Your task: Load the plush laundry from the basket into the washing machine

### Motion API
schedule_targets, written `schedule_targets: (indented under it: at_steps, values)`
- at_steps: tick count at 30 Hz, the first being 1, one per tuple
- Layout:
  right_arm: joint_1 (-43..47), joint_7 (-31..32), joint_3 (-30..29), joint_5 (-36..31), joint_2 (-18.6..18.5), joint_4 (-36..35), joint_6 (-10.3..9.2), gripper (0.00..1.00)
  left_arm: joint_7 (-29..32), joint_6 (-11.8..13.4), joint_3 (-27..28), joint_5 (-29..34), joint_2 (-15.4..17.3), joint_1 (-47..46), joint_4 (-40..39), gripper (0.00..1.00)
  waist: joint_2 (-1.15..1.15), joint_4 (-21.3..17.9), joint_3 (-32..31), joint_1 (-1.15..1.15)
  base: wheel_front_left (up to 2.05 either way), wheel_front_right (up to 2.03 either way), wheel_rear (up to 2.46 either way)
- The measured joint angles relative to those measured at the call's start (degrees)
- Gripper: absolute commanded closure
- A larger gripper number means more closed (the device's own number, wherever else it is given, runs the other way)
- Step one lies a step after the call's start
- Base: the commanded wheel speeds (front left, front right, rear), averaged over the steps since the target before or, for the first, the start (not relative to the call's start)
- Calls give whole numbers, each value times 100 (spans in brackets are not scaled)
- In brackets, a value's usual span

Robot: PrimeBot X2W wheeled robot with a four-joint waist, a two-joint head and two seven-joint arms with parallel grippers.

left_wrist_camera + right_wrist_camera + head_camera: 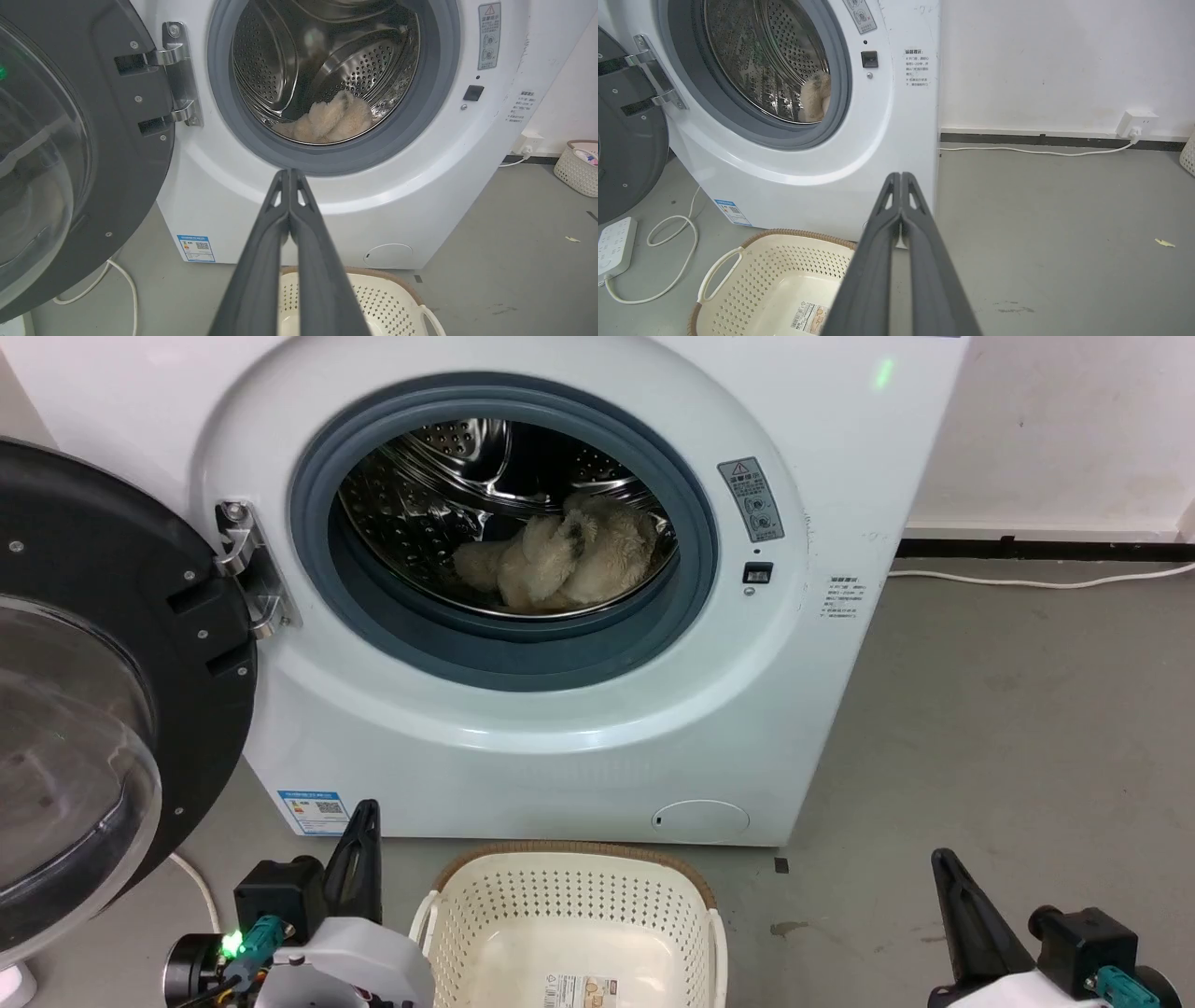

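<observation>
My left claw [366, 810], 7 o'clock, and right claw [937, 857], 5 o'clock: both closed, empty. The plush laundry [560, 560] lies inside the washing machine [560, 756].

**Even, bright light; glare on metal; bowed edges**

Diffuse, bright indoor light is recorded throughout, and shadows are soft. A darker band is seen under the bulge of the washing machine [523, 747] front, at centre frame. Sharp glare is noted on the drum [439, 495] ribs, upper centre. Pale reflections are carried by the glass door [65, 756], left edge. A green spot [882, 373] is noted top right. In both wrist views straight lines are bowed toward the edges.
</observation>
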Motion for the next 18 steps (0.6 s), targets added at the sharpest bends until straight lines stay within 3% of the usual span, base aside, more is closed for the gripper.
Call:
schedule_targets:
  at_steps: [18]
  values:
    - [-113, 216, 11, -186, 0, -151, 0, 100, 153, -108, 183, 307, -151, 25, -153, 100, 0, -23, -6, 0, 0, 0, 0]
